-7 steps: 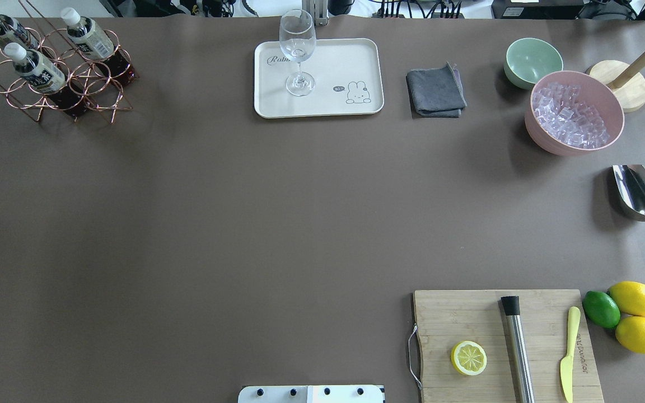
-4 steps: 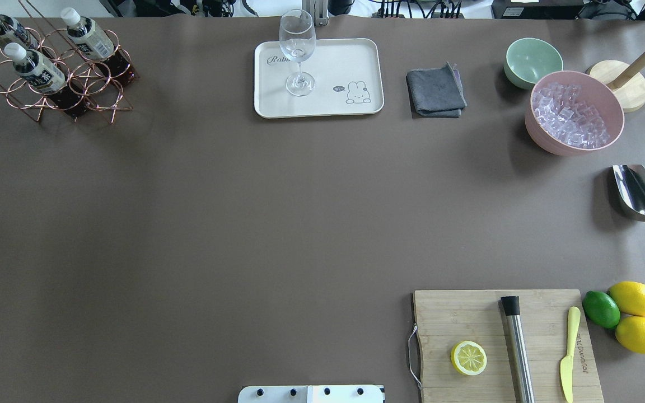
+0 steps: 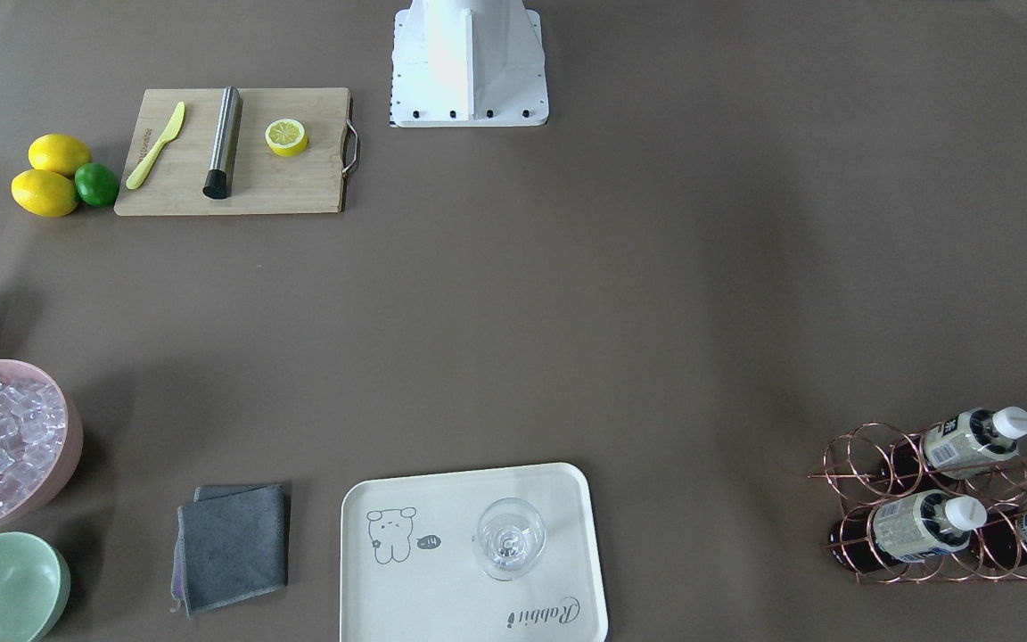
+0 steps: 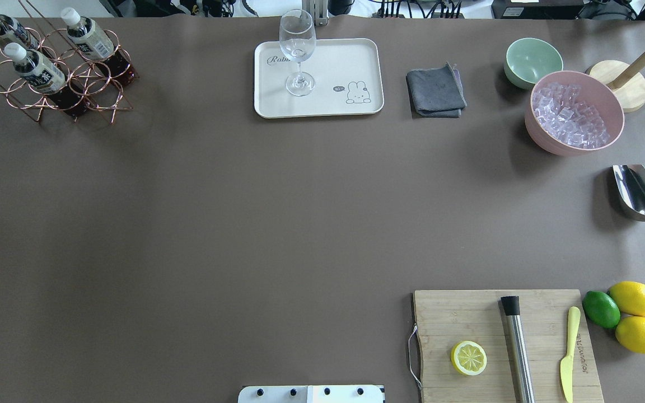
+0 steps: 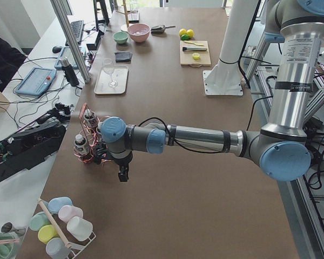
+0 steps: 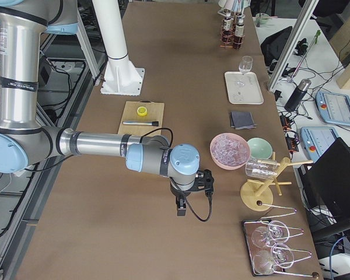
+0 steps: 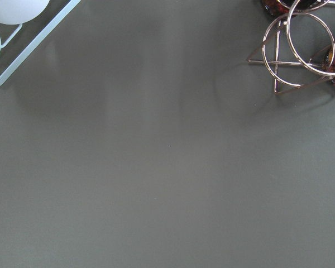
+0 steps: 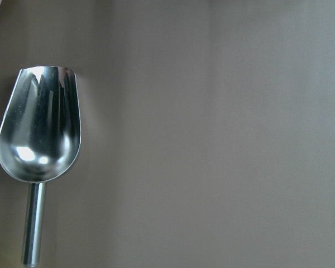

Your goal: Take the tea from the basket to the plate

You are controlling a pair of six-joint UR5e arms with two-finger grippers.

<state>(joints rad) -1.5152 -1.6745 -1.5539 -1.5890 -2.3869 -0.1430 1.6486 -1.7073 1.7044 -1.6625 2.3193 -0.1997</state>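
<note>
1. The left gripper (image 5: 122, 175) hung over the table (image 4: 244, 224) just beside the basket (image 4: 88, 78). It showed only in a side view, so I cannot tell whether its fingers were apart or together. A careless approach could have hooked a wire ring and dragged the whole rack.
2. The tea (image 4: 37, 71) lay slanted in its ring, so a straight-down pinch might have slid off the round, smooth body or caught a neighbouring bottle.
3. At the plate (image 4: 345, 59), the wine glass (image 4: 298, 39) stood on the 9 o'clock half. A bottle swung in low from that side could have toppled it.
4. The right gripper (image 6: 181, 209) hung over the scoop (image 8: 39, 134), and its state cannot be told either.
5. The tea was a small clear bottle of dark red-brown liquid with a white cap and a white-and-blue label. Three alike sat in the basket at the table's 10 o'clock corner in the overhead view, caps pointing to about 10 o'clock. The plate lay at 12 o'clock, well apart.
</note>
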